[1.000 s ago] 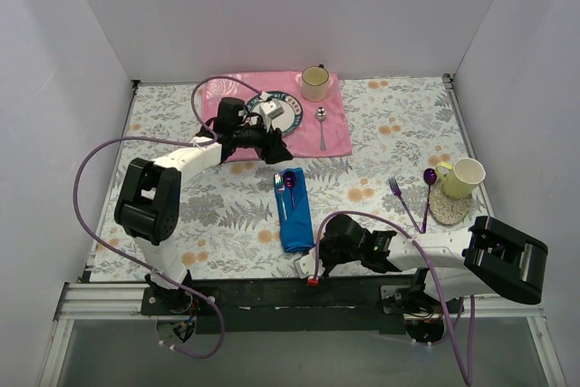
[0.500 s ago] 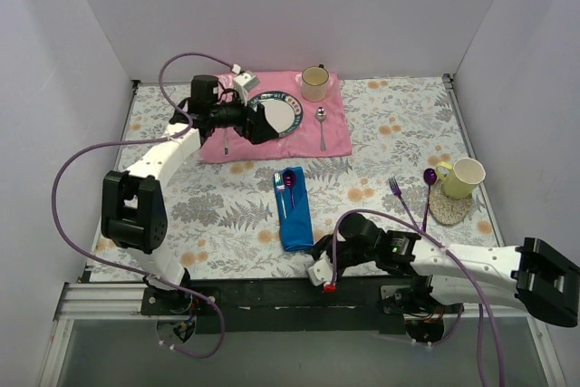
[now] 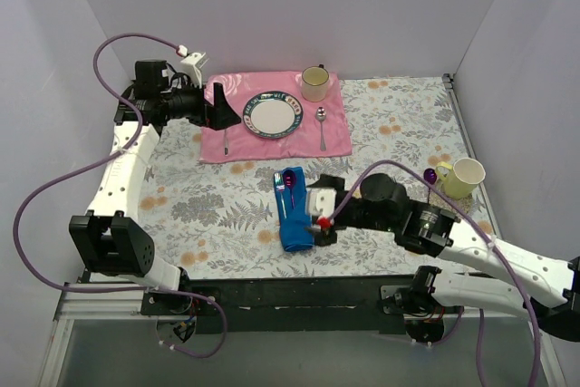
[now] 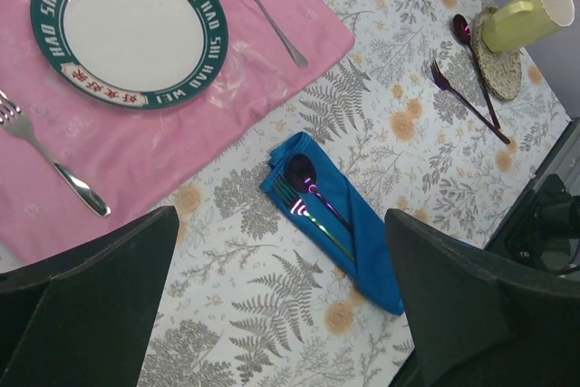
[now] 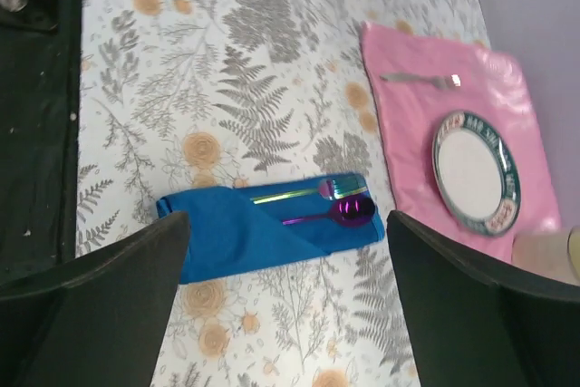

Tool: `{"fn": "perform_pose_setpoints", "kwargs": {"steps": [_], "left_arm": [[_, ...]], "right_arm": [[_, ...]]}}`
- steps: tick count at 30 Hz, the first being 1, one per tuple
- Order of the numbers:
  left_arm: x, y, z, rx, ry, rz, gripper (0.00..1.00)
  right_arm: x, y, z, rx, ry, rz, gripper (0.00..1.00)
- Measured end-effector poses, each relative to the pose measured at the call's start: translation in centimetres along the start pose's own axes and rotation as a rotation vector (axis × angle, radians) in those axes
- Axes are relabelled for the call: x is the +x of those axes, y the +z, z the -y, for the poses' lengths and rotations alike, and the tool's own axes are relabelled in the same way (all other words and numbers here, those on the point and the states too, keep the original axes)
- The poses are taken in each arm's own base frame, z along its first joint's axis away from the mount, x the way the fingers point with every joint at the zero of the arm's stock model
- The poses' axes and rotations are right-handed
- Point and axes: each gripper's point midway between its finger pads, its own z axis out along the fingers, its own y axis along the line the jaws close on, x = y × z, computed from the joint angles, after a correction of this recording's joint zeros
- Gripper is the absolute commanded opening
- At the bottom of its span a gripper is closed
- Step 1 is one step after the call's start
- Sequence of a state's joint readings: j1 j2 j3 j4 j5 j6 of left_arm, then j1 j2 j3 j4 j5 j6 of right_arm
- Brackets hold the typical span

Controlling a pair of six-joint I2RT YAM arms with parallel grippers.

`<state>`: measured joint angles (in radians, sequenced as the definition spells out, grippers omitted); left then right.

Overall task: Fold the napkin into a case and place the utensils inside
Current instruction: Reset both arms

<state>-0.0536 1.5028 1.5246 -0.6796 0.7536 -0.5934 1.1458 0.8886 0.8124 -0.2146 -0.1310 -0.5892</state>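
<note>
Holding nothing, spread wide: left gripper [image 3: 225, 111] at placemat [image 3: 299, 138] edge, right gripper [image 3: 319, 210] high above case [image 3: 294, 215] with utensils [image 4: 313, 198] tucked in.

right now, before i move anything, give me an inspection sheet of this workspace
surface: floral tablecloth, flat.
job's things: blue case lying flat, utensils tucked in, heads out.
clutter: purple fork and purple spoon beside the coaster, yellow cup on it; pink placemat with plate, silver fork, silver spoon, cup.
grippers: left gripper open, empty, near the placemat's left edge; right gripper open, empty, above the case.
cables: purple cable loops off both arms.
surroundings: white walls; black rail at the near edge.
</note>
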Motion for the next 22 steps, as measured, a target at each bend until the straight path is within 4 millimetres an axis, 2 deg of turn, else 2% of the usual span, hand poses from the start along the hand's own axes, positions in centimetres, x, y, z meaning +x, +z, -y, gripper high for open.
{"fn": "perform_pose_setpoints", "kwargs": {"steps": [1, 3, 6, 7, 9, 13, 17, 19, 22], "left_arm": [[0.3, -0.4, 0.2, -0.007, -0.016, -0.015, 0.98], [0.9, -0.8, 0.3, -0.017, -0.045, -0.046, 0.98], [2.6, -1.0, -0.1, -0.049, -0.089, -0.100, 0.98], [3.3, -1.0, -0.4, -0.067, -0.103, -0.119, 0.98], [5.4, -1.0, -1.1, -0.106, -0.128, -0.159, 0.98], [10.5, -1.3, -2.0, -0.169, -0.191, -0.263, 0.98], [14.5, -1.8, -2.4, -0.209, -0.235, -0.345, 0.98], [15.4, -2.2, -2.3, -0.221, -0.242, -0.359, 0.98], [15.4, -2.7, -2.2, -0.241, -0.238, -0.349, 0.98]], "right_arm": [[0.1, -0.3, 0.9, 0.030, 0.023, -0.010, 0.99], [0.8, -1.6, 4.3, 0.137, 0.146, -0.057, 0.99], [3.8, -4.6, 9.9, 0.344, 0.334, -0.151, 0.99], [5.0, -5.7, 11.1, 0.406, 0.394, -0.184, 0.99], [7.1, -7.6, 12.3, 0.492, 0.499, -0.234, 0.99], [10.6, -10.9, 12.5, 0.618, 0.692, -0.284, 0.99], [15.0, -14.2, 10.7, 0.744, 0.890, -0.328, 0.99], [16.2, -14.8, 9.7, 0.767, 0.952, -0.344, 0.99], [16.8, -15.6, 8.9, 0.791, 1.001, -0.349, 0.99]]}}
